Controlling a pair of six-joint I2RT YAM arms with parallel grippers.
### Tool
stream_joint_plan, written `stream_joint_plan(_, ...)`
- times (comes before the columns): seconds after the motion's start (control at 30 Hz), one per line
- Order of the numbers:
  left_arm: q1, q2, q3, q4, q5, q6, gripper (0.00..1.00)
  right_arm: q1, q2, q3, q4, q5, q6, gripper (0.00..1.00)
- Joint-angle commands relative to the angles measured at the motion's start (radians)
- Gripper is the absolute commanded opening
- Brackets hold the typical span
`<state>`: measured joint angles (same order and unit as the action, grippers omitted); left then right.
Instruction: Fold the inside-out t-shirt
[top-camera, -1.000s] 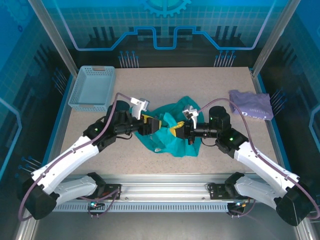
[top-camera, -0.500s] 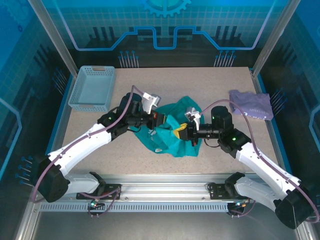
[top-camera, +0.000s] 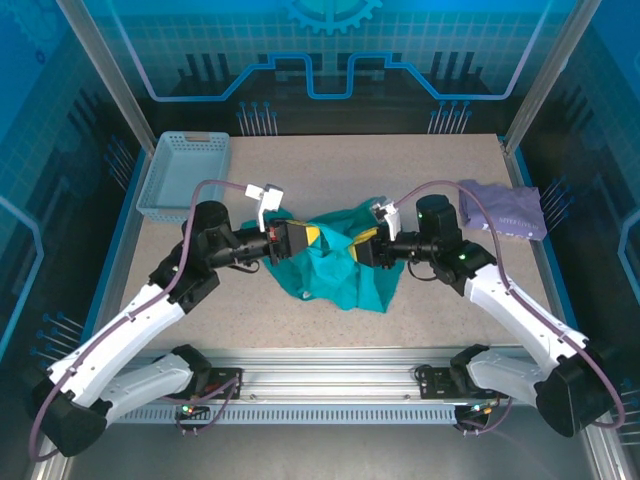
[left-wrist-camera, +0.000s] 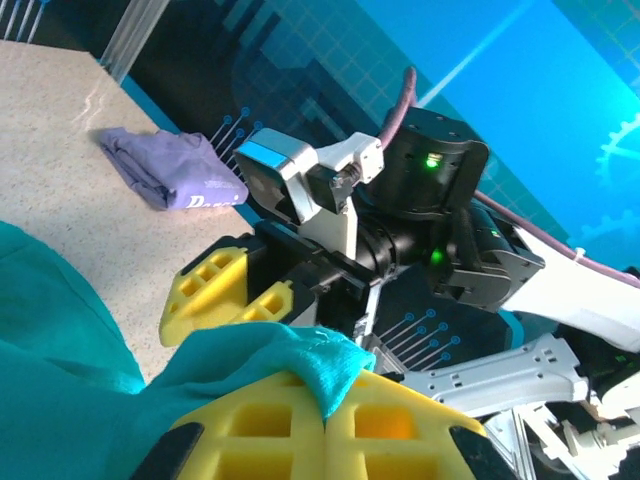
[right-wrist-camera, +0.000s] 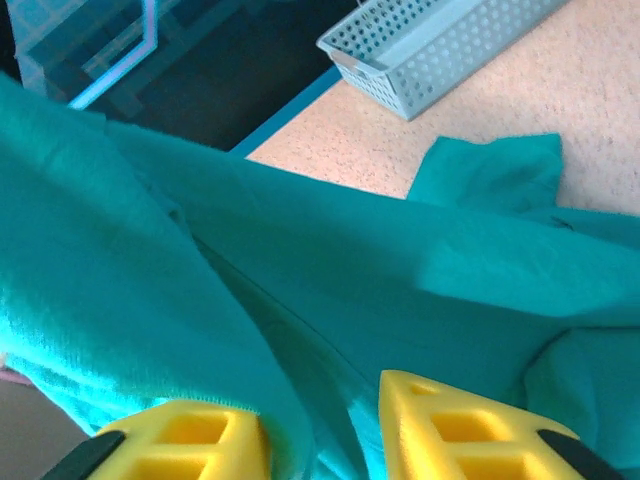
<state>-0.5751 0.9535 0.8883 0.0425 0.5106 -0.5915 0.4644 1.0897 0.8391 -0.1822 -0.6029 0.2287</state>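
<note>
The teal inside-out t-shirt (top-camera: 340, 272) lies bunched at the table's middle, stretched between both grippers. My left gripper (top-camera: 298, 240) is at its left upper edge; in the left wrist view its yellow fingers (left-wrist-camera: 400, 425) are pressed together on a fold of the t-shirt (left-wrist-camera: 320, 355). My right gripper (top-camera: 364, 248) faces it from the right. Its yellow fingers (right-wrist-camera: 460, 430) stand apart in the right wrist view, with the t-shirt (right-wrist-camera: 400, 270) draped in the gap and over the left finger. The right gripper (left-wrist-camera: 245, 300) also shows in the left wrist view, jaws apart.
A pale blue basket (top-camera: 185, 178) sits at the back left, also seen as the basket (right-wrist-camera: 440, 45) in the right wrist view. A folded lavender garment (top-camera: 503, 208) lies at the back right. Bare tabletop (top-camera: 380, 170) stretches behind the shirt.
The left gripper closed on the shirt's edge and rose with it. The right gripper's jaws came apart and its wrist shifted slightly toward the back.
</note>
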Motion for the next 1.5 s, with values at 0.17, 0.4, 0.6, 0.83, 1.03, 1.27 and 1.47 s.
stream_joint_plan(0.17,0.000,0.051,0.010,-0.027,-0.094,-0.036,0.00,0.145,-0.198,0.001,-0.163,0.260,-0.160,0.47)
stream_joint_plan(0.4,-0.009,0.062,0.017,-0.047,-0.090,-0.020,0.00,0.293,-0.178,0.035,-0.135,0.565,-0.312,0.65)
stream_joint_plan(0.6,-0.015,0.062,0.020,-0.067,-0.083,-0.001,0.00,0.301,-0.075,0.112,-0.092,0.592,-0.336,0.73)
stream_joint_plan(0.83,-0.017,0.072,0.021,-0.072,-0.074,0.010,0.00,0.299,-0.015,0.159,-0.088,0.552,-0.353,0.67)
stream_joint_plan(1.03,-0.014,0.053,0.020,-0.096,-0.148,0.042,0.00,0.219,0.026,0.182,-0.072,0.292,-0.271,0.13)
stream_joint_plan(1.27,-0.010,0.056,0.052,-0.258,-0.438,0.180,0.07,0.086,-0.002,0.124,0.133,-0.182,0.006,0.00)
stream_joint_plan(1.47,-0.011,0.050,0.080,-0.323,-0.472,0.253,0.28,0.081,0.013,0.126,0.169,-0.241,0.085,0.00)
